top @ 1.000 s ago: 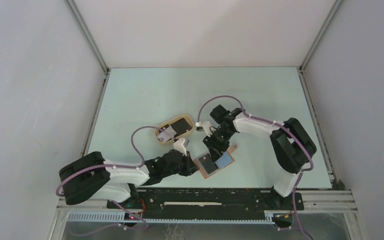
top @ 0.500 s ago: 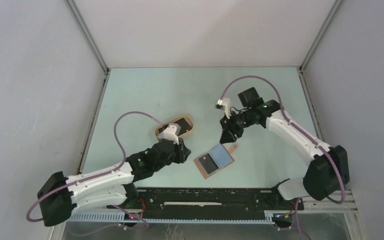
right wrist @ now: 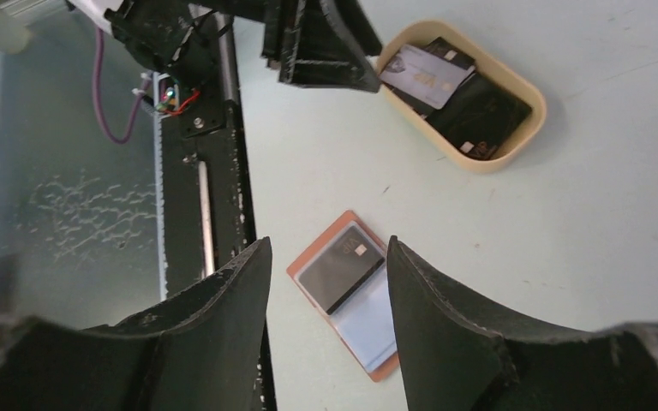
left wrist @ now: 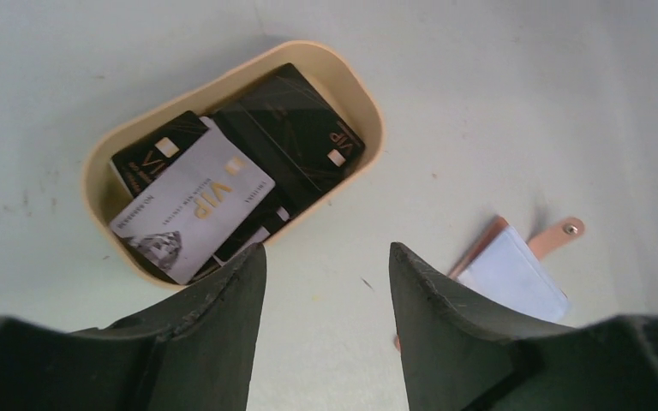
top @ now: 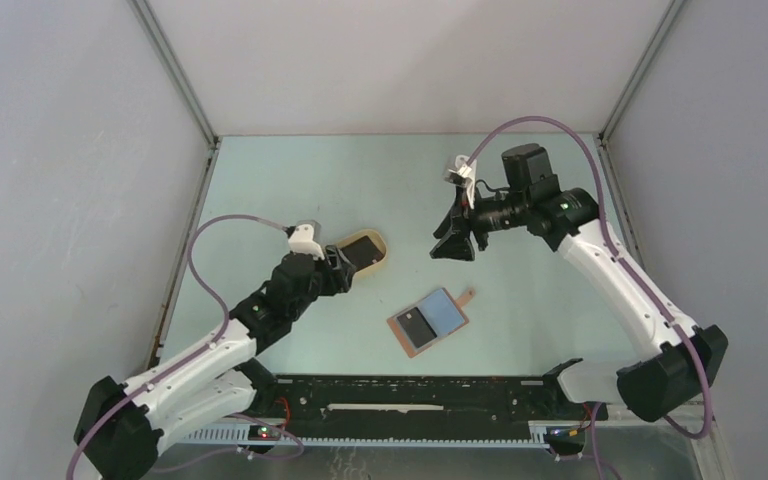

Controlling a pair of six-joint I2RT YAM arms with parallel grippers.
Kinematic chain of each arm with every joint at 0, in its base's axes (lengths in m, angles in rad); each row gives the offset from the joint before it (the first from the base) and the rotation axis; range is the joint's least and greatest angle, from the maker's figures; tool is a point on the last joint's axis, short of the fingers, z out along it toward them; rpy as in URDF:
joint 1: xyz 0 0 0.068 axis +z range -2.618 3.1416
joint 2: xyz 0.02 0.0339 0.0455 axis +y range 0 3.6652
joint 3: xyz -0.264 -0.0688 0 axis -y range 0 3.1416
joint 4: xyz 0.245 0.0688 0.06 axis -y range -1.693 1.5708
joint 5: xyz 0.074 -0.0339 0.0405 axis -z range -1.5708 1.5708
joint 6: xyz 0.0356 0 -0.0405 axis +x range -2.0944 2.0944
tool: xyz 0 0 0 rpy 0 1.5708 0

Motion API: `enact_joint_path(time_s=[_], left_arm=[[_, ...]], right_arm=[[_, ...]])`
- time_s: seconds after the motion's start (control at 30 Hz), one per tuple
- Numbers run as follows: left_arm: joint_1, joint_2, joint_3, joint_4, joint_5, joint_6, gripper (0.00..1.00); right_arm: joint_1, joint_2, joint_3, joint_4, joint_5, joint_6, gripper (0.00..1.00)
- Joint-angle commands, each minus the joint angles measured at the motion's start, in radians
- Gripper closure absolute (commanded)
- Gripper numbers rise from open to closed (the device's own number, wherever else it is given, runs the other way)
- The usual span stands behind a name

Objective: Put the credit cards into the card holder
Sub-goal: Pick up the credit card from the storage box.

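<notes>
The card holder (top: 430, 318) lies open on the table, blue pockets up, with one black card (top: 415, 326) in its left pocket. In the right wrist view the card holder (right wrist: 368, 330) and that black card (right wrist: 341, 267) lie far below the fingers. More credit cards lie in the tan tray (left wrist: 368, 103): a pale card (left wrist: 193, 201) over black ones (left wrist: 296, 128). My left gripper (top: 343, 263) hovers open and empty at the tray's near edge, its fingers apart over bare table (left wrist: 326, 253). My right gripper (top: 454, 245) hangs open and empty, high above the table behind the holder.
The tan tray (top: 382, 256) sits left of the holder. A black mounting rail (top: 410, 395) runs along the table's near edge. Grey enclosure walls (top: 80, 150) stand on the left, back and right. The left arm's gripper (right wrist: 317, 43) shows beside the tray (right wrist: 527, 128).
My left gripper pulled back left from the holder to the tray, opening. My right gripper rose, opening wider. The black card stays in the holder.
</notes>
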Motion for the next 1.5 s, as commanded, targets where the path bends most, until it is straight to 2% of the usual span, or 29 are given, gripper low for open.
enact_joint_path(time_s=[0.0, 0.2, 0.4, 0.5, 0.6, 0.8, 1.0, 1.1, 1.23, 1.33, 1.47], left_arm=[[0.065, 0.065, 0.088, 0.044, 0.034, -0.012, 0.4], [0.089, 0.209, 0.177, 0.01, -0.052, -0.057, 0.4], [0.096, 0.405, 0.336, -0.13, -0.153, -0.129, 0.4], [0.096, 0.49, 0.435, -0.226, -0.194, -0.146, 0.4], [0.097, 0.508, 0.473, -0.264, -0.245, -0.145, 0.4], [0.096, 0.398, 0.406, -0.247, -0.335, -0.097, 0.4], [0.101, 0.226, 0.265, -0.234, -0.321, -0.082, 0.37], [0.112, 0.154, 0.188, -0.235, -0.284, -0.126, 0.3], [0.154, 0.108, 0.098, -0.226, -0.21, -0.179, 0.29], [0.196, 0.101, 0.043, -0.175, -0.149, -0.186, 0.23], [0.269, 0.098, -0.006, -0.099, -0.042, -0.174, 0.24]], right_arm=[[-0.008, 0.074, -0.008, -0.019, -0.104, 0.011, 0.39], [-0.013, 0.118, -0.041, -0.019, -0.119, 0.004, 0.4], [-0.018, 0.159, -0.041, -0.016, -0.09, 0.013, 0.4], [-0.02, 0.191, -0.038, 0.022, -0.067, 0.057, 0.4], [-0.021, 0.262, 0.011, 0.055, -0.082, 0.129, 0.4], [0.056, 0.486, 0.282, 0.006, -0.026, 0.196, 0.4], [0.17, 0.66, 0.46, 0.055, 0.115, 0.32, 0.42], [0.206, 0.759, 0.566, 0.055, 0.165, 0.38, 0.43], [0.24, 0.889, 0.694, 0.034, 0.206, 0.457, 0.43], [0.26, 0.964, 0.759, 0.043, 0.237, 0.495, 0.42], [0.27, 1.053, 0.846, 0.025, 0.26, 0.521, 0.4]])
